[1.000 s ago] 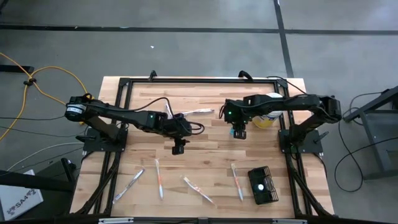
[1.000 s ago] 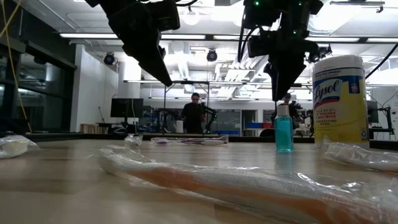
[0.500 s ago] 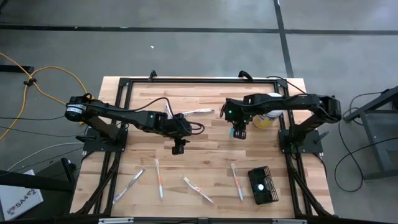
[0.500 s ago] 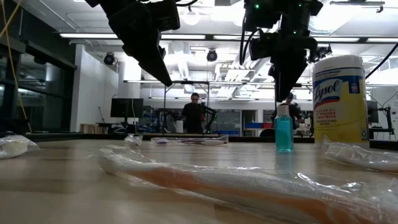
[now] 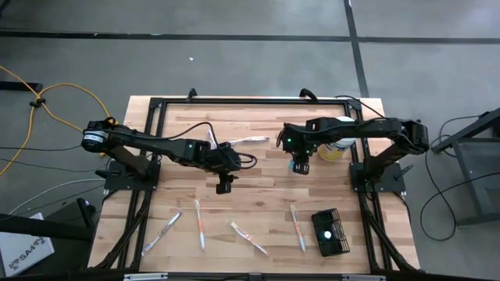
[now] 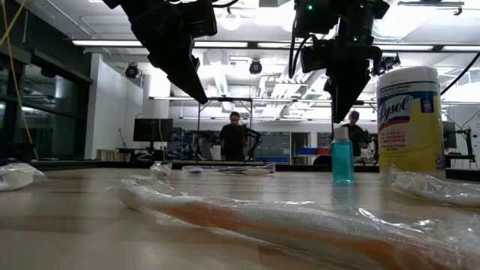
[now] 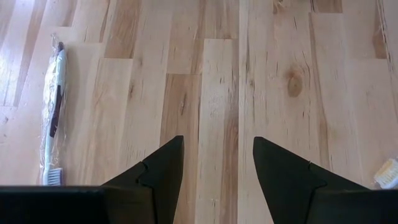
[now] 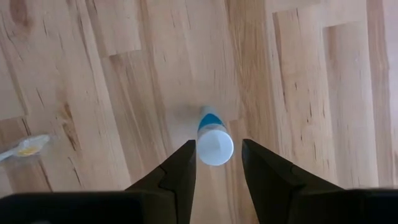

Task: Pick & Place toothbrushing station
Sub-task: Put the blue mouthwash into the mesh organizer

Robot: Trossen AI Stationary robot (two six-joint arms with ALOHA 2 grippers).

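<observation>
The toothbrushing station, a small black wire-mesh basket (image 5: 334, 242), stands on the table near its front right corner, with something white inside. No gripper is near it. My right gripper (image 8: 219, 163) hangs open above a small teal bottle with a white cap (image 8: 214, 144), its fingers on either side of the cap and clear of it; in the low view its tips (image 6: 337, 112) end just above the bottle (image 6: 342, 155). My left gripper (image 7: 217, 162) stands open over bare wood at the table's middle (image 5: 224, 188), with nothing between its fingers.
A yellow canister (image 5: 336, 147) stands at the far right, close behind the bottle. Wrapped toothbrushes lie along the front (image 5: 200, 224), (image 5: 250, 238), (image 5: 298, 226), (image 5: 162, 231), and another at the back (image 5: 242, 140). People stand in the room beyond the table.
My right gripper has turned slightly about its own axis while staying above the teal bottle. The bottle and the basket have kept their places.
</observation>
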